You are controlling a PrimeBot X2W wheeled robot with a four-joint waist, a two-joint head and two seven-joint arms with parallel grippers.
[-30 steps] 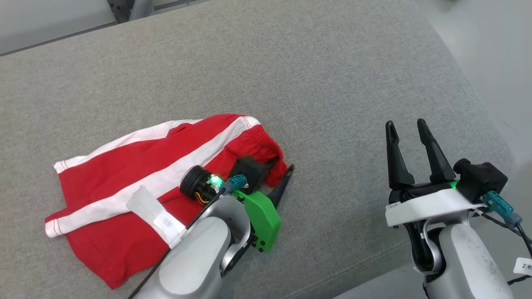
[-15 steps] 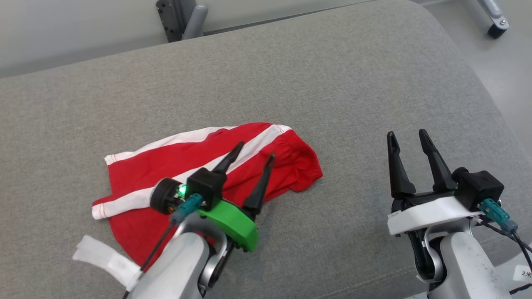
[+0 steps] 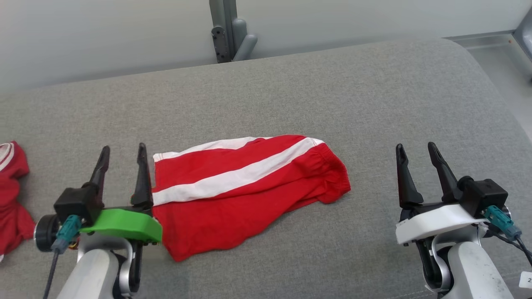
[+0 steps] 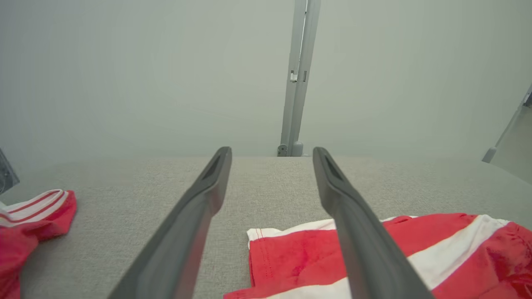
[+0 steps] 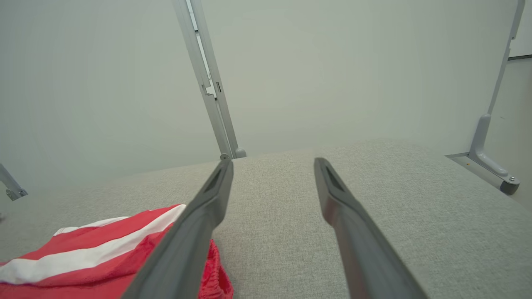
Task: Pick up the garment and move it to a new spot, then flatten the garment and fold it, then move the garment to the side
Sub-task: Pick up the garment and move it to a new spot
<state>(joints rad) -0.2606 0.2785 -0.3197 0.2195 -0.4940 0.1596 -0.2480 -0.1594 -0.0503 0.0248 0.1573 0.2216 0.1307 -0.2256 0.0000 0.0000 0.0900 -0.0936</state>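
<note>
The garment, red shorts with white stripes, lies folded and flat on the grey cushion, a little left of the middle. It shows again in the left wrist view as the garment and in the right wrist view as the garment. My left gripper stands open just left of the garment's hem, apart from it, with nothing between its fingers. My right gripper is open at the lower right, well clear of the cloth. Each wrist view looks along an empty, open pair of fingers, left gripper and right gripper.
A second red and white piece of clothing lies at the cushion's far left edge. A grey metal post rises behind the cushion against a pale wall. The cushion's right edge drops off beyond my right arm.
My left gripper has opened, let go of the garment's waistband and drawn back to its left. The head camera has swung and tilted, shifting the whole picture. The right gripper has moved a little.
</note>
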